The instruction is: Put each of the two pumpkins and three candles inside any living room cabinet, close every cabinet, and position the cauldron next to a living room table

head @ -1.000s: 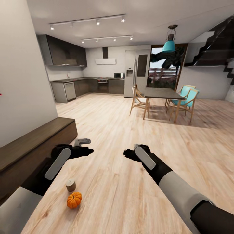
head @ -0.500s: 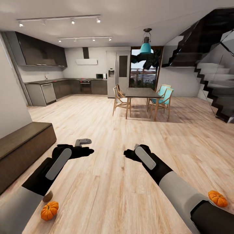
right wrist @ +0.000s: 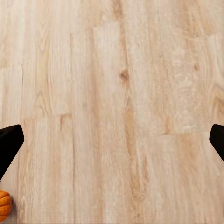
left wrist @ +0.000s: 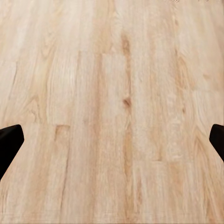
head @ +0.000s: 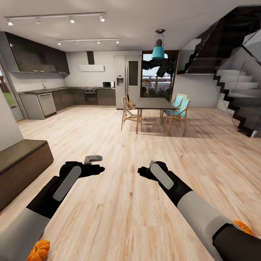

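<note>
One orange pumpkin (head: 38,250) lies on the wood floor at the view's bottom left, beside my left forearm. A second pumpkin (head: 243,227) peeks out from behind my right arm at the lower right; the first one's edge (right wrist: 3,206) also shows in the right wrist view. The dark brown cabinet (head: 21,165) runs along the left wall, its front shut. My left gripper (head: 98,169) (left wrist: 112,140) and right gripper (head: 143,170) (right wrist: 112,140) hover over bare floor, both open and empty. The candles and the cauldron are out of view.
A dining table (head: 153,104) with wooden and teal chairs (head: 180,108) stands mid-room ahead. The kitchen counters (head: 65,98) and a fridge (head: 127,81) line the back wall. A staircase (head: 239,98) climbs at the right. Open wood floor (head: 119,145) lies between me and the table.
The camera has turned right, so the whole scene slid left. The candle has left the picture, the left pumpkin sits lower, and the right pumpkin is half hidden. Both arms hold their pose.
</note>
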